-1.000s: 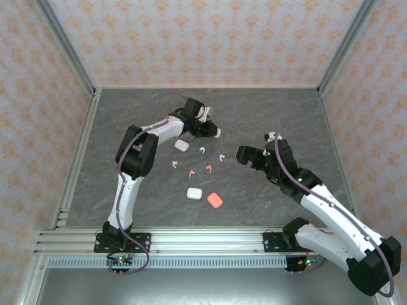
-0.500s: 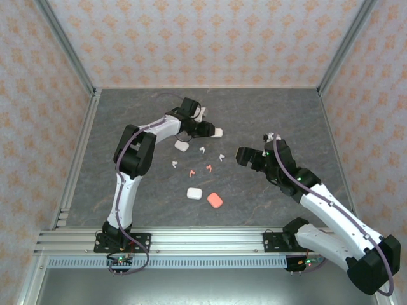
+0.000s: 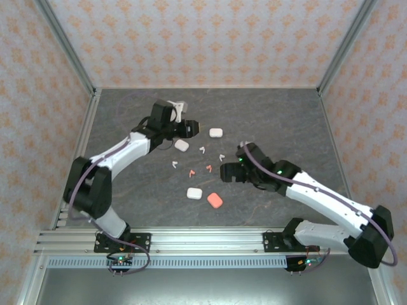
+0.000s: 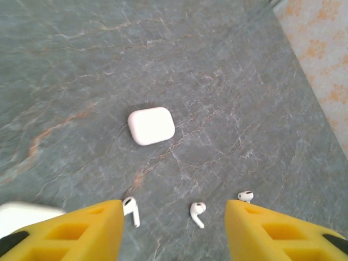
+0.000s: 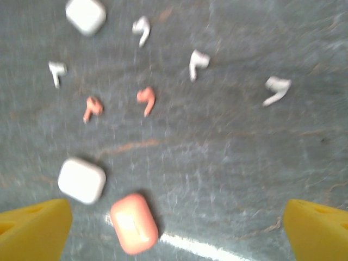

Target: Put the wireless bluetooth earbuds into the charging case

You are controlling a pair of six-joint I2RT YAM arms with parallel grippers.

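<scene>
Several white earbuds (image 3: 202,150) and two salmon-pink earbuds (image 3: 191,173) lie loose mid-table. Around them lie three white cases (image 3: 216,133) (image 3: 182,145) (image 3: 194,192) and a pink case (image 3: 215,200), all closed. My left gripper (image 3: 191,129) is open and empty, just left of the rear white case (image 4: 151,125); white earbuds (image 4: 197,213) lie on the table beyond its yellow fingers (image 4: 81,234). My right gripper (image 3: 226,171) hangs open above the table to the right of the pink earbuds (image 5: 145,99), with the pink case (image 5: 134,223) and a white case (image 5: 81,180) below it.
The grey marbled table (image 3: 286,121) is walled by patterned panels with aluminium posts (image 3: 67,51). A metal rail (image 3: 203,238) runs along the near edge. Bare table lies at the right and the far back.
My left gripper has opened, let go of the white case, which now lies on the table at the back, and drawn away to the left. My right arm has swung left toward the earbuds.
</scene>
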